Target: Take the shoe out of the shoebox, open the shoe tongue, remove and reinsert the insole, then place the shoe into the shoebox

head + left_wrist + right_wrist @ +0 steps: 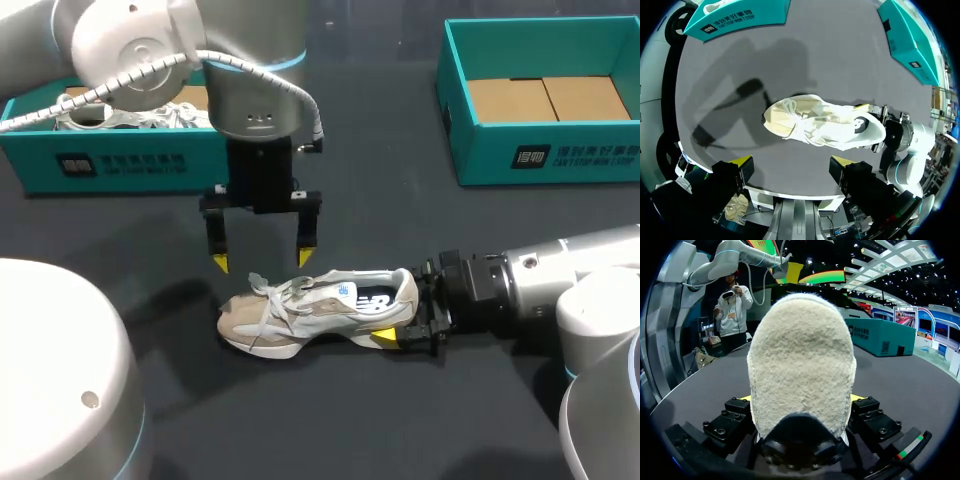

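Observation:
A beige and white sneaker lies upright on the dark table, toe toward the left, laces tied. My right gripper comes in from the right and is shut on the shoe's heel, one yellow fingertip showing on the near side. In the right wrist view the fleecy heel fills the space between the fingers of the right gripper. My left gripper hangs open just above and behind the laces, touching nothing. From the left wrist view the sneaker lies ahead of the open left gripper.
A teal shoebox at the back left holds another shoe. A second teal box at the back right shows only a cardboard floor. Both stand well behind the sneaker.

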